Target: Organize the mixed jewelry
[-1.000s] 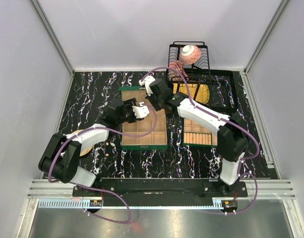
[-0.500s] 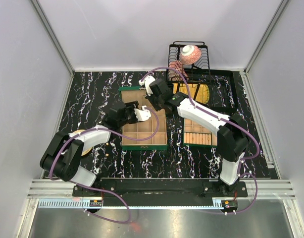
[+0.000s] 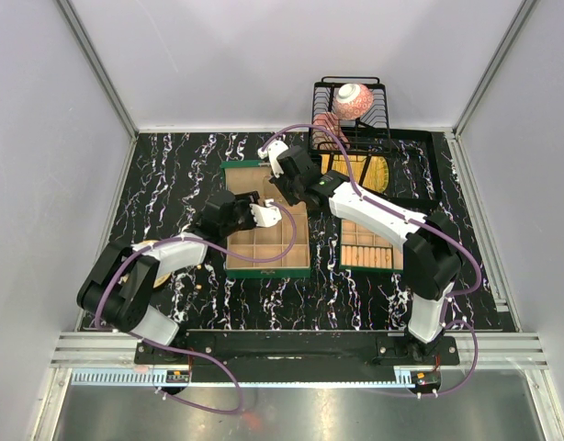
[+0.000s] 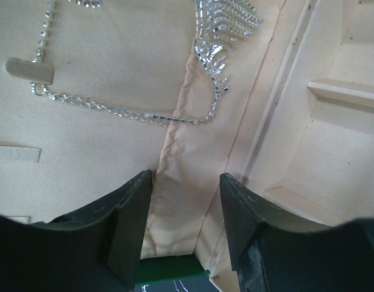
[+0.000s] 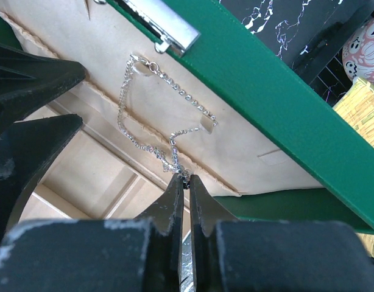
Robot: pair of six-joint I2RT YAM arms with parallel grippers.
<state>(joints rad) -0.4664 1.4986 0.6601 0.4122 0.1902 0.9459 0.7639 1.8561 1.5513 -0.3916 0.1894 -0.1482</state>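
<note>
A silvery chain (image 5: 169, 118) of the mixed jewelry lies draped on the beige lining of the green box's raised lid (image 5: 266, 91). My right gripper (image 5: 184, 177) is shut on the chain's lower end. In the left wrist view the chain (image 4: 126, 112) runs across the lining to a fringed silver piece (image 4: 226, 27). My left gripper (image 4: 186, 182) is open just below it, with only lining between its fingers. From above, both grippers meet over the back of the compartment box (image 3: 264, 262), the left gripper (image 3: 266, 213) in front of the right gripper (image 3: 282, 186).
A second green box (image 3: 366, 246) sits to the right of the first. Behind it are a yellow woven mat (image 3: 374, 173) and a black dish rack (image 3: 355, 115) holding a patterned bowl (image 3: 353, 99). A gold plate (image 3: 159, 272) lies under my left arm.
My left gripper's jaws have narrowed and it has sunk slightly lower. The right gripper has stayed put, still pinching the chain.
</note>
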